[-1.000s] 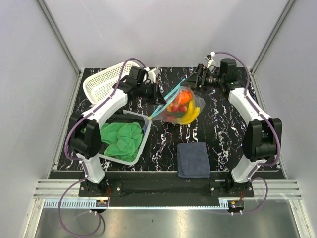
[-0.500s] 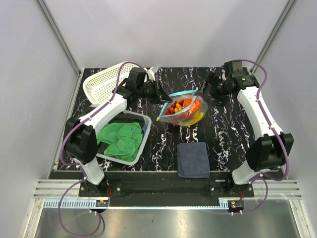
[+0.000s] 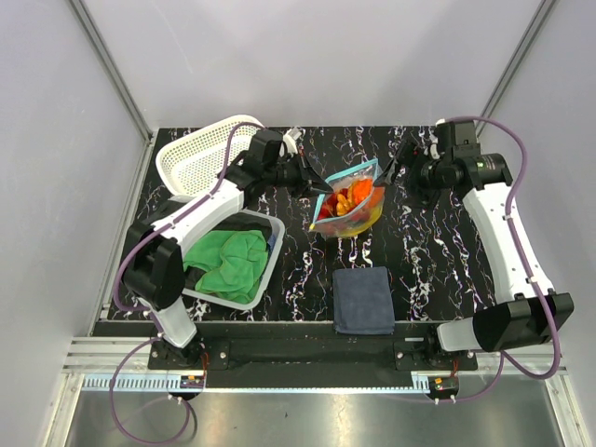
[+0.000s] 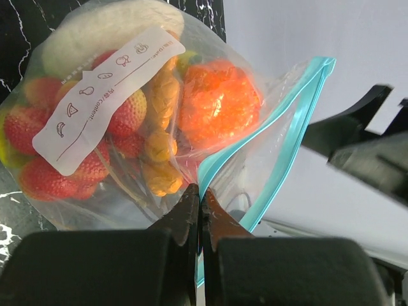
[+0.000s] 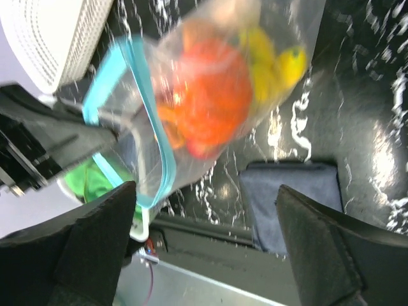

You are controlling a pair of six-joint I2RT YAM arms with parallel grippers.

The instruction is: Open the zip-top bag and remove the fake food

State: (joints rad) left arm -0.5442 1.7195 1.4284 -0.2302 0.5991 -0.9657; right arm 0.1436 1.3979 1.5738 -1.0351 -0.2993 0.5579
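Zip-top bag (image 3: 349,200): teal zip strip (image 4: 280,134) pinched by closed left gripper (image 4: 201,197); right gripper (image 3: 389,172) wide open, empty, just beside.

A black table (image 3: 419,270) with white squiggly lines is lying under the left gripper (image 3: 319,184) and the right gripper (image 3: 391,170). A plain pale wall (image 3: 317,56) is standing far behind them both. Another pale wall (image 3: 56,186) is standing out past the left gripper. One more (image 3: 559,168) is standing out past the right gripper. Grey metal poles (image 3: 112,70) are running up the back corners. Nearer than the grippers, a silver rail (image 3: 102,358) is running along the table's edge. A shiny metal floor (image 3: 307,419) is lying past it. Soft light is shining off the table beneath the right gripper.
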